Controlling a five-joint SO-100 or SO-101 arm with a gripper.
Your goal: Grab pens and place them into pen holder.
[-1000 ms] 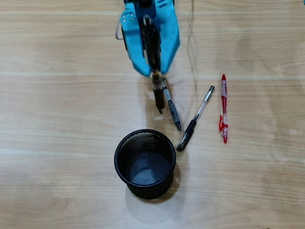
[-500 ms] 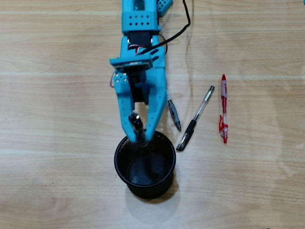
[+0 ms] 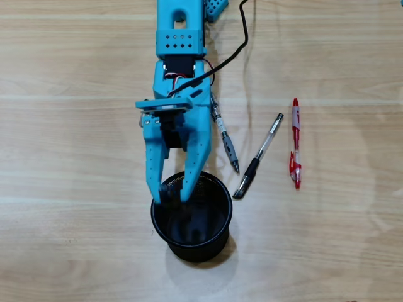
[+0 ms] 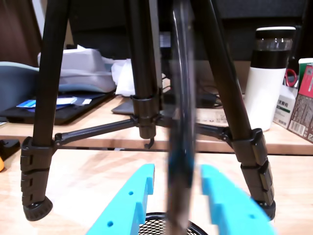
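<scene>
My blue gripper (image 3: 171, 196) hangs over the near rim of the black mesh pen holder (image 3: 225, 217), its fingers apart. In the wrist view a blurred dark pen (image 4: 180, 122) stands upright between the open fingers of the gripper (image 4: 177, 169), with a gap on its left side, above the pen holder's rim (image 4: 151, 224). Three pens lie on the table in the overhead view: a grey-sleeved pen (image 3: 228, 146) beside the arm, a clear pen with a black grip (image 3: 258, 157), and a red pen (image 3: 295, 143).
A black cable (image 3: 234, 47) trails from the arm. In the wrist view, black tripod legs (image 4: 49, 98) stand on the table ahead. Behind them are a white bottle (image 4: 266, 78), boxes and other clutter.
The gripper carried a pen from the table over the pen holder, then opened. The pen now blurs between the spread fingers. The three pens on the table have not moved.
</scene>
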